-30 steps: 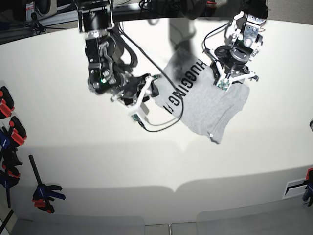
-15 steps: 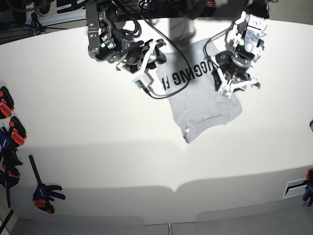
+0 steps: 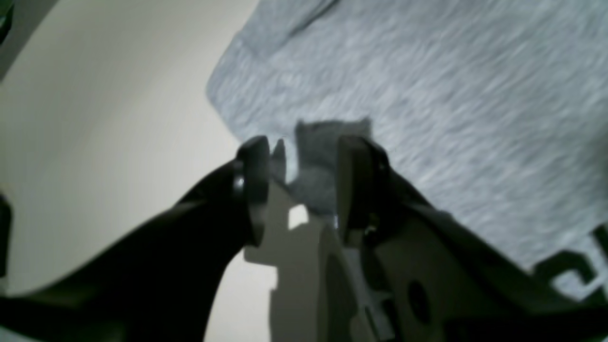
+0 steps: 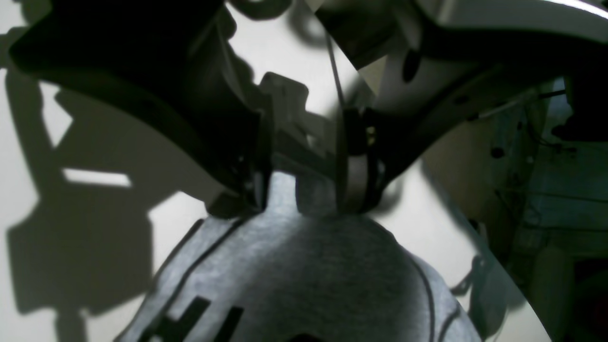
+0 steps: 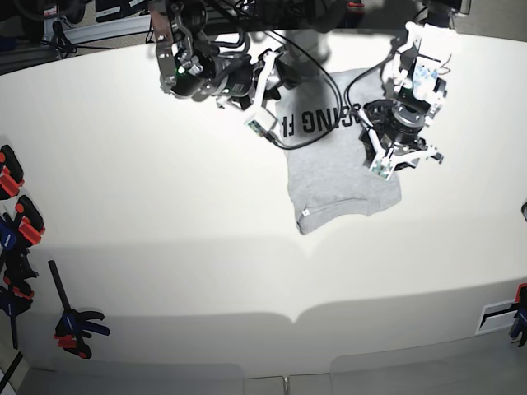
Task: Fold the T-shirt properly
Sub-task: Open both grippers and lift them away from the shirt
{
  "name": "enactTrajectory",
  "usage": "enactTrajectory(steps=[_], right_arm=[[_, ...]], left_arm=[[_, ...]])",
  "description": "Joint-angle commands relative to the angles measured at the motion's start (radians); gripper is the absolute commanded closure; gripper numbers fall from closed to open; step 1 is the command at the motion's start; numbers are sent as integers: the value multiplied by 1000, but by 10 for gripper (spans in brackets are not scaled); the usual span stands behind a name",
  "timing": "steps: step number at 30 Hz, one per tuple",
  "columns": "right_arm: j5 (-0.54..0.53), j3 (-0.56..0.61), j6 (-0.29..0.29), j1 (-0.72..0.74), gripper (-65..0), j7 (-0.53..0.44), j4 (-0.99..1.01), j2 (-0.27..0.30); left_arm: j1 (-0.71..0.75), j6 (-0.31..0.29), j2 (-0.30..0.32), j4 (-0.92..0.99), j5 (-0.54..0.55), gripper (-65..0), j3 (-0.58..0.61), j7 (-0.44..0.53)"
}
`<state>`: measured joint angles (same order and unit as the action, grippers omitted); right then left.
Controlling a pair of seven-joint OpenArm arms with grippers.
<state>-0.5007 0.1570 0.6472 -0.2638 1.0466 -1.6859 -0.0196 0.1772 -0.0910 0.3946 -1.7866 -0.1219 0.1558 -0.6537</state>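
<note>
The light grey T-shirt (image 5: 346, 177) lies on the white table (image 5: 165, 247) at the far middle, its black lettering (image 5: 317, 123) facing up. My right gripper (image 5: 276, 89) is at the shirt's far left edge. In the right wrist view it (image 4: 304, 185) is part open around a tab of the cloth (image 4: 304, 266), with lettering (image 4: 199, 318) below. At the shirt's right edge my left gripper (image 5: 398, 158) is part open over the fabric. The left wrist view shows it (image 3: 304, 175) part open, with flat cloth and table between its fingers.
A black cable (image 5: 309, 140) from the right arm loops over the lettering. Red, blue and black clamps (image 5: 16, 222) and another clamp (image 5: 76, 329) sit at the table's left edge. Cables and gear line the far edge (image 5: 82, 25).
Both grippers have moved: the right one swung toward the far edge and to the right, the left one shifted slightly nearer. The shirt turned, and its lettering now runs across.
</note>
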Motion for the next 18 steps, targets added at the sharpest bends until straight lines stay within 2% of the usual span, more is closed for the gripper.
enactTrajectory(steps=[1, 4, 6, 9, 11, 14, 18], right_arm=[[-25, -5, 19, 5, -210, -13, -35, 1], [-23, -43, 19, -5, -210, -9, -90, 0], [-23, -89, 19, -19, -210, -5, -140, 0], [-24, -168, 23, -46, -210, 24, -216, 1], [-47, -216, 45, -63, -210, 74, -256, 10], [-142, -278, 51, -108, -210, 125, -301, 48], [-198, -372, 51, -199, -210, 160, -367, 100]], left_arm=[[-9, 54, 16, -35, -8, -215, -5, 18], [10, 166, 54, -101, -4, -215, -5, 19], [39, 174, 85, -163, 11, -214, -5, 11], [76, 174, 137, -236, 99, -159, -5, -36], [95, 175, 155, -262, 143, -137, -13, -67], [123, 177, 135, -301, 173, -137, -62, -129], [214, 177, 84, -354, 211, -137, -173, -135]])
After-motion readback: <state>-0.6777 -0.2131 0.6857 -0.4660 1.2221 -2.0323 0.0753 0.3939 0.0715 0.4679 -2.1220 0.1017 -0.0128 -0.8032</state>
